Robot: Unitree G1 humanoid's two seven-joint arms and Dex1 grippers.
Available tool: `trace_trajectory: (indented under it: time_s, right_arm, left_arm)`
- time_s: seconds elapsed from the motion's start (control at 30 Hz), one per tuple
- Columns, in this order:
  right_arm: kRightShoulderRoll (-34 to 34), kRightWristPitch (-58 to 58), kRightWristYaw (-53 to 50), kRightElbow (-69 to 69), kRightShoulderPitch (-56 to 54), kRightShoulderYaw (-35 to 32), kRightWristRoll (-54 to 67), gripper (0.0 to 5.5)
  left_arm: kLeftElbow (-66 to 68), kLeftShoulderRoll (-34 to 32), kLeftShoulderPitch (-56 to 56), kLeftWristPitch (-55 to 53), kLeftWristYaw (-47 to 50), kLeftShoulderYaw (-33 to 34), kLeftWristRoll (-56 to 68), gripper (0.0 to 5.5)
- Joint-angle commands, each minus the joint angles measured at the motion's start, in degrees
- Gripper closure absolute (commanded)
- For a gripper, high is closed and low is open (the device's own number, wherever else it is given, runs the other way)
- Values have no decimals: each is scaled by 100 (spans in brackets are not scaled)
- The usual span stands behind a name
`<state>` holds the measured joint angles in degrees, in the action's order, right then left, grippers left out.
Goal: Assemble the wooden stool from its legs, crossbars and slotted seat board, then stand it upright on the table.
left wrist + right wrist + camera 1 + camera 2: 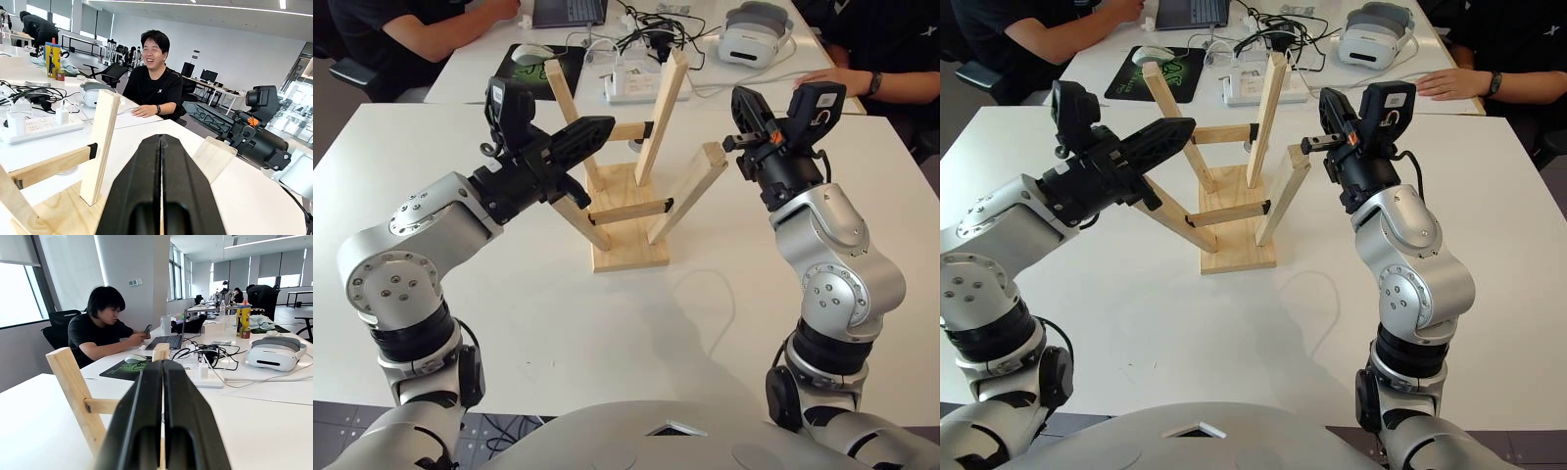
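- Fingers (pixel 161 196) on the left gripper (pixel 599 128) are pressed flat together with nothing between them.
- It pokes in among the legs on the stool's (pixel 628 186) left side, crossing in front of the back left leg (pixel 560 88), with the front left leg (pixel 573 217) slanting underneath it.
- The right gripper (pixel 744 106) is closed up as well, with only a thin seam visible in the right wrist view. It hangs just beside the top of the front right leg (pixel 690 196). Can't tell if it's actually touching.
- The stool sits upside down mid-table, seat board (pixel 628 257) flat on the table (pixel 509 323) and all four legs sticking up and splaying outward.
- The back right leg (pixel 664 117) stands tallest between the two grippers.
- One crossbar (pixel 625 130) runs high between the back legs, and a second crossbar (pixel 628 211) sits lower, joining the front pair.
- Those legs and bars crowd the space between the arms.
- On the next table behind there's a power strip (pixel 636 86) right past the stool, a tangle of cables (pixel 651 24), a white headset (pixel 756 37), a mouse (pixel 530 54) on a dark mat (pixel 566 67), and a laptop (pixel 570 10) at the edge.
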<state>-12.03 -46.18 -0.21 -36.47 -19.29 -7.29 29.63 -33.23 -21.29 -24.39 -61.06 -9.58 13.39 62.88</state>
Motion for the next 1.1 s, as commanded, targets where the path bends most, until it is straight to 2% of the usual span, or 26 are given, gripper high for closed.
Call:
trace_trajectory:
  time_s: [0.03,0.13,0.33,0.57,0.67,0.9,1.1]
  right_arm:
    - [-20,-30,2,-39,53,57,-79,547]
    - [18,6,-14,-29,95,89,-90,547]
    - [15,77,-22,-18,207,19,-103,547]
    - [35,84,-5,-3,170,7,-119,547]
    - [20,18,28,13,11,40,-84,547]
    - [-35,-3,88,-28,57,-11,-56,547]
    - [-8,224,24,-72,-898,-564,335,547]
  left_arm:
    - [463,181,-789,352,355,-14,-141,550]
    - [610,180,-1500,609,552,116,-84,550]
    - [973,-246,-2626,644,746,428,234,550]
    - [558,-824,-1079,126,250,17,231,550]
    - [566,-924,104,-24,-186,-410,50,550]
    - [911,-684,-977,680,-50,-125,-103,550]
    - [1206,-806,-1654,1090,61,219,-298,550]
